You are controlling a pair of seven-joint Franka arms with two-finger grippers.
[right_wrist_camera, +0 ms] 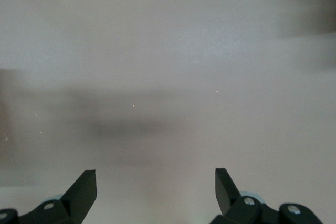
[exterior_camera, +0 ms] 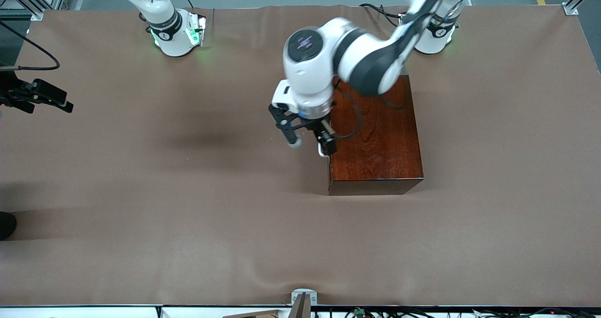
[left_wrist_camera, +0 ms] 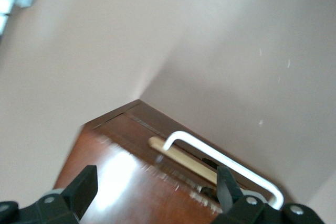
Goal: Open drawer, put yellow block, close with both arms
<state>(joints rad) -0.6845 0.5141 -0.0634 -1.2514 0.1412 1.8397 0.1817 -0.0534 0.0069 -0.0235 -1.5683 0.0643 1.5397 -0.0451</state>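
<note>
The left arm's black two-finger claw [exterior_camera: 307, 142] is hanging released, fingers spread, at the side of the glossy dark mahogany wooden box [exterior_camera: 375, 139] that faces the right arm's end of the brown-covered surface [exterior_camera: 188, 214] — the side where the drawer front with its white U-shaped bar handle [left_wrist_camera: 226, 163] is sitting. It is probably moving away from the handle; the drawer is looking shut, the handle's reflection showing as a pale strip. The right arm is waiting, its claw [right_wrist_camera: 156, 190] released over bare surface — visible at the left edge of the front view. The yellow block is not showing anywhere.
</note>
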